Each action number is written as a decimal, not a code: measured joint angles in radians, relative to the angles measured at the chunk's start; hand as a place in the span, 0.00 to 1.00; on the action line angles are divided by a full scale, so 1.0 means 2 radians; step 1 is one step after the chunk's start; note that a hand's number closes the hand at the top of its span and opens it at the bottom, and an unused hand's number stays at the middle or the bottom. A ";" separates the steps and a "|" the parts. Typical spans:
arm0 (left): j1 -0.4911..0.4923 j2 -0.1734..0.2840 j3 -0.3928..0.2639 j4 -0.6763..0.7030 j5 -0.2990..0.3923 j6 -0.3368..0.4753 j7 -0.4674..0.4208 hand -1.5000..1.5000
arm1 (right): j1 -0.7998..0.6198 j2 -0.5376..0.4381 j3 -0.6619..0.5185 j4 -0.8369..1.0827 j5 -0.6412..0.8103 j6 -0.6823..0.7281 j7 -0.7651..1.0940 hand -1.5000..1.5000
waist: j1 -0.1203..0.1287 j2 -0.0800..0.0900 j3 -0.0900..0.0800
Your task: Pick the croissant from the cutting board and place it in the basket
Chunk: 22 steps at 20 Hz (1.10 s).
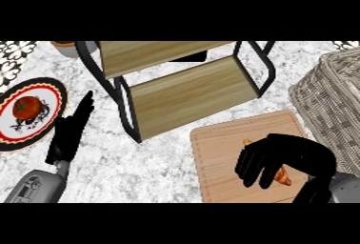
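A golden-brown croissant (282, 175) lies on the light wooden cutting board (225, 147) at the lower right; only its two ends show. My right hand (277, 157) lies over it with fingers curled round its middle. The grey wicker basket (330, 102) stands just right of the board, at the view's right edge. My left hand (69, 131) rests at the left with fingers straight, pointing away, holding nothing.
A plate (53, 95) with a red and black rim holds a tomato (28, 107) at the far left. A black-framed rack with two wooden shelves (186, 93) stands at the middle back. A grey pot with an orange-brown rim (67, 46) shows at the top left.
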 measured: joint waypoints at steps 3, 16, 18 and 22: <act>-0.005 0.002 0.004 -0.003 0.003 0.001 0.021 0.50 | 0.009 -0.018 -0.025 -0.037 0.076 -0.019 -0.029 0.00 | -0.009 -0.003 -0.001; -0.027 0.012 0.013 -0.002 0.009 -0.016 0.048 0.50 | -0.073 -0.259 -0.065 -0.120 0.329 -0.037 -0.064 0.00 | -0.001 -0.001 -0.003; -0.026 0.007 0.010 -0.001 0.005 -0.015 0.047 0.50 | -0.073 -0.295 -0.054 -0.115 0.343 -0.040 -0.079 0.00 | 0.000 0.000 -0.003; -0.026 0.005 0.013 -0.004 0.003 -0.017 0.049 0.50 | -0.056 -0.342 -0.028 -0.111 0.371 -0.066 -0.115 0.00 | 0.000 -0.001 -0.003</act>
